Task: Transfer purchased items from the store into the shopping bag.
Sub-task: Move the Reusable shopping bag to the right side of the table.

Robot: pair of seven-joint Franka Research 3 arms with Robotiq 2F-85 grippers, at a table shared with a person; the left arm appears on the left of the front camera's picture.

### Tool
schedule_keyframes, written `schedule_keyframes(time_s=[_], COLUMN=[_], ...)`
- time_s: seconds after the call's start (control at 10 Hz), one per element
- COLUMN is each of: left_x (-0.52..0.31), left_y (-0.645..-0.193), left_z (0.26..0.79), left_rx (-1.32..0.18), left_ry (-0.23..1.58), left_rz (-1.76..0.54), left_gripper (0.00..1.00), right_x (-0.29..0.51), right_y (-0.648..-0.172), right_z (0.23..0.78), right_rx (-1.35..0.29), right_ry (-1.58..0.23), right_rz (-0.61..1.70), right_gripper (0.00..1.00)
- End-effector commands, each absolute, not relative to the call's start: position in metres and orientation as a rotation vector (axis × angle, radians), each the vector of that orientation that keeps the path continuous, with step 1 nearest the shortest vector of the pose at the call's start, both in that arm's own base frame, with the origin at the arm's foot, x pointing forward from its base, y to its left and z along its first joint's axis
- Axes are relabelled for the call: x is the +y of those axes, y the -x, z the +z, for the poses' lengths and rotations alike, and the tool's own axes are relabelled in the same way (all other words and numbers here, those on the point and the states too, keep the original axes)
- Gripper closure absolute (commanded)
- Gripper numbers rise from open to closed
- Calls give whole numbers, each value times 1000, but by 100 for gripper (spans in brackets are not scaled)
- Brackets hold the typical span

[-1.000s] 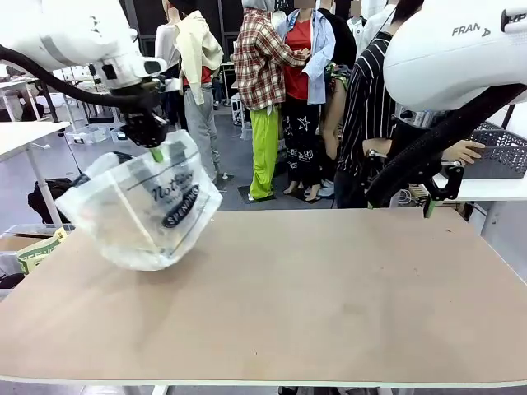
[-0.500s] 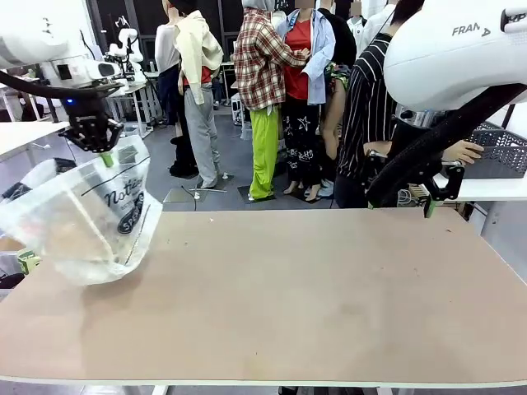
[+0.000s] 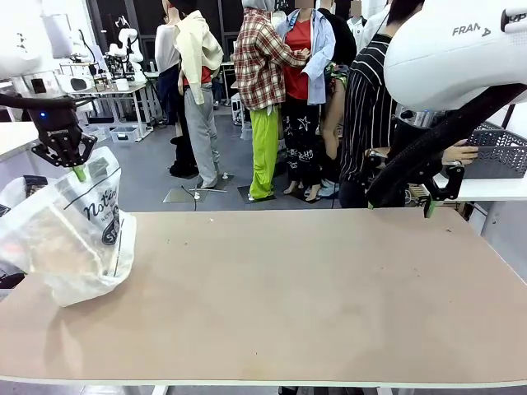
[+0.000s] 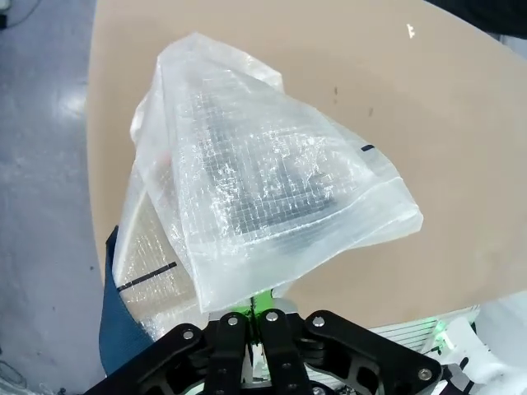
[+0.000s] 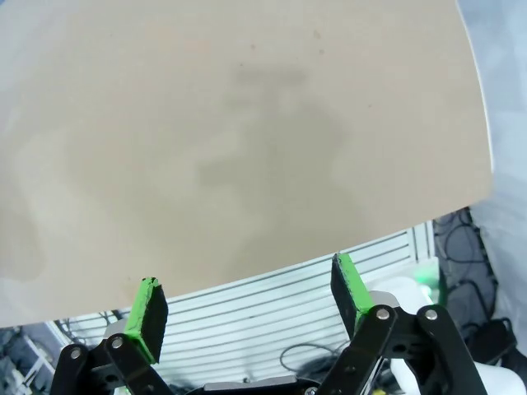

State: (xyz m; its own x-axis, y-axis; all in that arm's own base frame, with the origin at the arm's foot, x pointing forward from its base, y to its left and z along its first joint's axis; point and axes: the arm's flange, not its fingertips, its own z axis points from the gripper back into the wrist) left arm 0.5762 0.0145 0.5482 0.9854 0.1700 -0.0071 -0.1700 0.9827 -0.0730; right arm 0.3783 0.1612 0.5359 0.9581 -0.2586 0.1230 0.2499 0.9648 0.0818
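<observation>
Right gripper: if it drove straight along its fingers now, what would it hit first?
Most likely the bare table. The right gripper is open and empty, pointing down near the table's edge; nothing lies between, though depth is hard to judge.

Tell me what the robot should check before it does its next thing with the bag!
1. Left gripper pinching the top of the shopping bag: ok, jaws shut on the plastic.
2. Bag off the table: cannot tell; it hangs at the left edge, its bottom low at the tabletop.
3. Items inside the bag: cannot tell; the left wrist view shows dim shapes through the plastic, not clear enough to name.
4. Right gripper free: ok, jaws wide apart, nothing between them.
5. Basket out of the way: ok, at the far right, with a person's hand on it.
</observation>
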Motion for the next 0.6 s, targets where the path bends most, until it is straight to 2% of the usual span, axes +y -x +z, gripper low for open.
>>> schedule_keyframes(time_s=[0.0,0.1,0.4,0.5], left_x=[3,-1,-6,-9], left_y=[-587,-590,-591,-589], left_z=[556,557,563,572], left_rx=[22,22,6,-15], left_ry=[18,9,12,16], left_rz=[148,146,160,175], left_gripper=[100,86,27,11], right_x=[159,159,159,159], right_y=[-379,-379,-379,-379], right_z=[535,535,535,535], right_rx=[-130,-130,-130,-130], right_ry=[-59,-59,-59,-59], right_rz=[-245,-245,-245,-245], right_gripper=[0,0,0,0])
